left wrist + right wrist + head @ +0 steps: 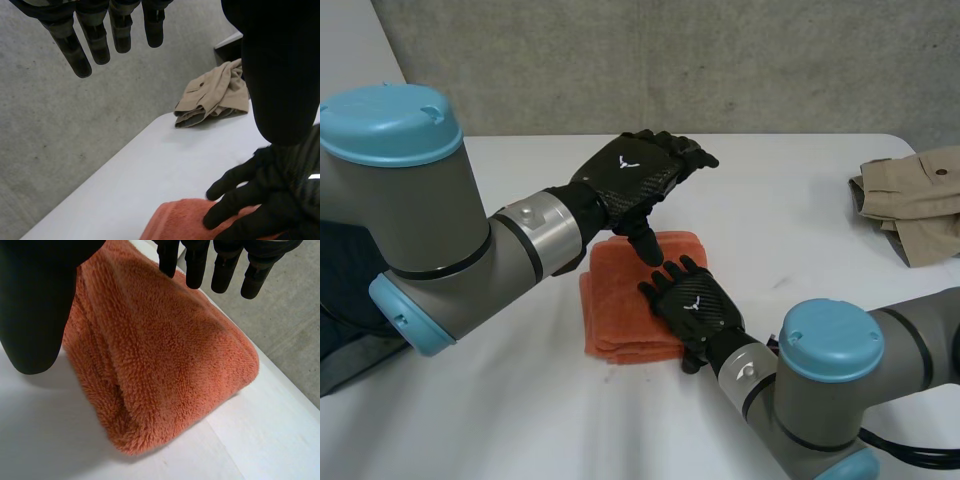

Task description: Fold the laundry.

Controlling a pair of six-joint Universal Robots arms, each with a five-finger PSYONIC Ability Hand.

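Orange towel (620, 320) folded, under right robot hand (692, 302), fingers flat, gripping nothing; left robot hand (635, 172) above it, fingers relaxed, empty; towel step not yet complete; next: lift towel with right hand; beige garment (915, 200), well apart on tabletop (790, 220).

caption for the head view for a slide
Right hand moves open just over the folded orange towel; left hand hovers open above it.

Table (800, 200): white, flat-topped, bare over most of its surface.
Beige garment (915, 200): khaki cloth with one small dark button showing, loosely bunched in uneven layers. It lies on the table near the far right edge, well apart from anything else.
Concrete wall (670, 60): grey and mottled, standing behind the table.
Dark blue-grey object (340, 300): on the table, at its left side; kind cannot be told.
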